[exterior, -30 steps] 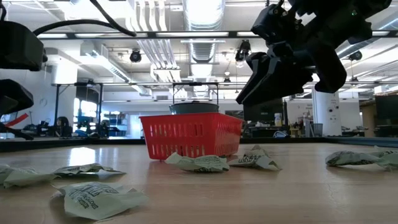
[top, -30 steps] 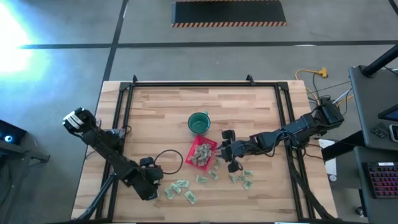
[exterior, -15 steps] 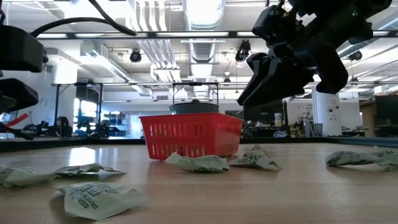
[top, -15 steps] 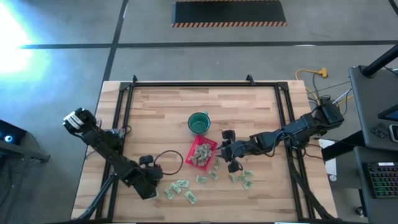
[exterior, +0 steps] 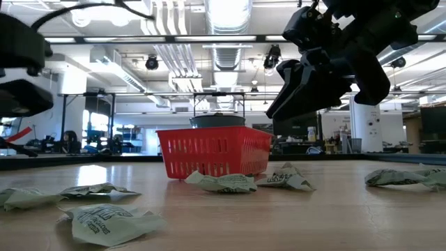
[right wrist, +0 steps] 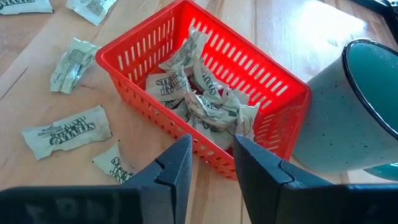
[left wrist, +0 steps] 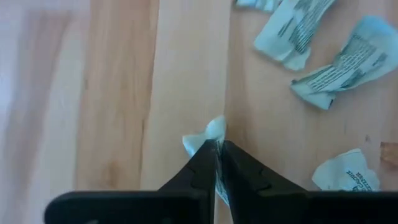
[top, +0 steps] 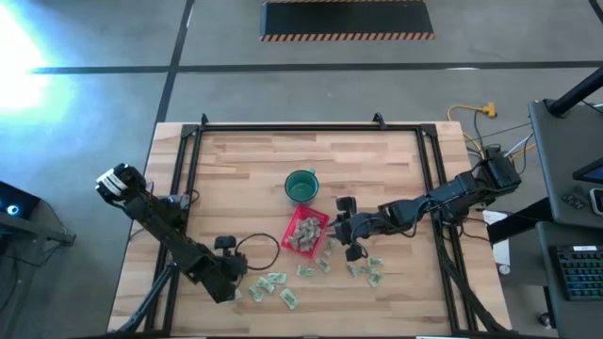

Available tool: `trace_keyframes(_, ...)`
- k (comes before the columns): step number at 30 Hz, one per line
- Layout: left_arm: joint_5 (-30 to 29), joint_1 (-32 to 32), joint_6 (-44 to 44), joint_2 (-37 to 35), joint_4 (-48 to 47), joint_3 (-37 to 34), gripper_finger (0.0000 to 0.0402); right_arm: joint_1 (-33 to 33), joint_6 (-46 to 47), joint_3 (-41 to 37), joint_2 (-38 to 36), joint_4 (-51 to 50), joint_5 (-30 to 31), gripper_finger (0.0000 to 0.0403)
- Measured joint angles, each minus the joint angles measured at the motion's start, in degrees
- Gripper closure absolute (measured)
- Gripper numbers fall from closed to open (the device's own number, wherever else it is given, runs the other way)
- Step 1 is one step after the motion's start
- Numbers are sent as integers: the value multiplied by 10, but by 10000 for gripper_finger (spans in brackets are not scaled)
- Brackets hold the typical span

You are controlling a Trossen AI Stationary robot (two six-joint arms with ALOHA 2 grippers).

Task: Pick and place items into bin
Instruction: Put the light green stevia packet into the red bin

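Note:
The red bin stands mid-table and holds several pale green-and-white wrapped items. More items lie loose on the wood near the front edge and to the bin's right. My left gripper is near the front left, shut on one item. My right gripper hovers just right of the bin, open, with nothing between its fingers. In the low view it hangs above the table to the right of the bin. My left gripper pinches one wrapped item between its two fingers. A crumpled corner of the wrapper sticks out past the fingertips. The fingers slant steeply down from above. Whether the item is off the wood, I cannot tell.
A round dark-green cup stands just behind the bin, close to my right gripper. A black cable on my left gripper loops through the air left of the bin. A black frame runs along the table's edges.
My left gripper has shut on an item near the front left and rolled a little about its wrist while staying in place. My right arm has kept still.

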Motion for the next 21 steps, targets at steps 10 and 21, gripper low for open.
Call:
trace_keyframes(10,-178,5,247,-27,2,58,393,0,-1,0,0,-1,0,299)
trace_keyframes(21,-268,117,587,-30,220,79,393,0,1,0,0,-29,0,308)
